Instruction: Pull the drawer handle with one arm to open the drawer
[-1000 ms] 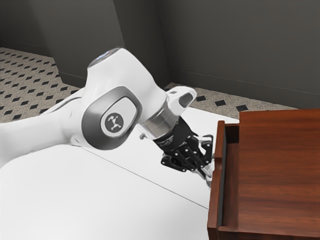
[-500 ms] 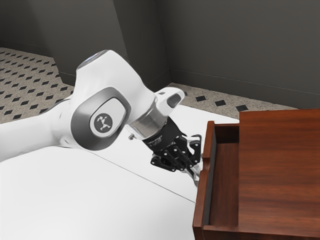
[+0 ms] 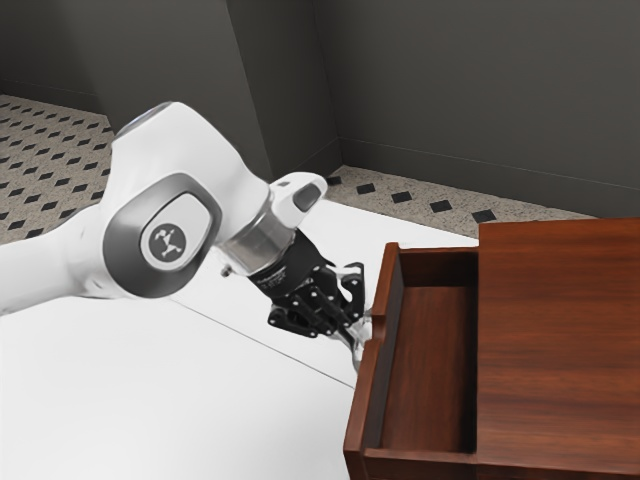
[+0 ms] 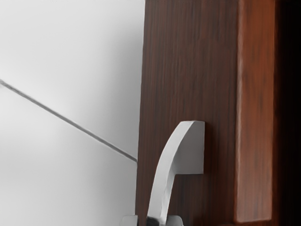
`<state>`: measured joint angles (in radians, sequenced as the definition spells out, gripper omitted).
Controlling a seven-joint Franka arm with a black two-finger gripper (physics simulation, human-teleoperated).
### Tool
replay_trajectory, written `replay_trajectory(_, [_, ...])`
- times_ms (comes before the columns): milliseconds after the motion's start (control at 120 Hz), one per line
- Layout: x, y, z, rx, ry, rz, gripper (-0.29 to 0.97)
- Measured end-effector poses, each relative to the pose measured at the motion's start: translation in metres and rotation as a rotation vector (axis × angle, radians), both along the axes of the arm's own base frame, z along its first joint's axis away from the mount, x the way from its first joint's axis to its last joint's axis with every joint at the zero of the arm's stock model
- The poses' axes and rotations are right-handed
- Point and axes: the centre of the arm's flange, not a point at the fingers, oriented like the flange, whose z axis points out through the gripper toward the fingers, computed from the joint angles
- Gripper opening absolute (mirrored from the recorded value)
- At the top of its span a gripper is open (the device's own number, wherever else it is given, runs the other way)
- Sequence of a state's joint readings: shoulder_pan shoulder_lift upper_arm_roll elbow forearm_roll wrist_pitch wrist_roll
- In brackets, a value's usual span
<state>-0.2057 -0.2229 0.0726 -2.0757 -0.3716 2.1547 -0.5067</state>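
Observation:
A dark wooden drawer [image 3: 425, 350] sticks out of the cabinet [image 3: 560, 340] toward the exterior view's left, and its hollow inside shows. My black gripper [image 3: 357, 326] sits against the drawer's front panel [image 3: 368, 380], shut on the pale grey handle [image 3: 368, 322]. In the wrist view the curved grey handle [image 4: 181, 157] rises from just under my hand along the brown front panel [image 4: 188, 70]. The white arm reaches in from the exterior view's left.
The cabinet stands on a white table [image 3: 150, 400] with a thin dark seam [image 3: 250, 335] running across it. Grey walls and a checkered floor [image 3: 60, 160] lie behind. Open table surface stretches to the exterior view's left of the drawer.
The drawer has slid out further toward the exterior view's left, and my arm and gripper have moved back with it, still holding the handle.

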Motion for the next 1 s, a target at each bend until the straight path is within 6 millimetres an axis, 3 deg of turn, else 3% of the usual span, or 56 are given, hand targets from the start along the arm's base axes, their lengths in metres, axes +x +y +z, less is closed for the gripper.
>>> replay_trajectory(167, [0.001, 0.013, 0.0, -0.004, 0.002, 0.014, -0.05])
replay_trajectory(842, [-0.03, 0.062, 0.002, -0.03, 0.0, 0.062, -0.05])
replay_trajectory(917, [-0.035, 0.078, 0.018, -0.046, -0.024, 0.08, 0.02])
replay_trajectory(1000, [-0.04, 0.12, 0.064, -0.075, -0.087, 0.129, 0.2])
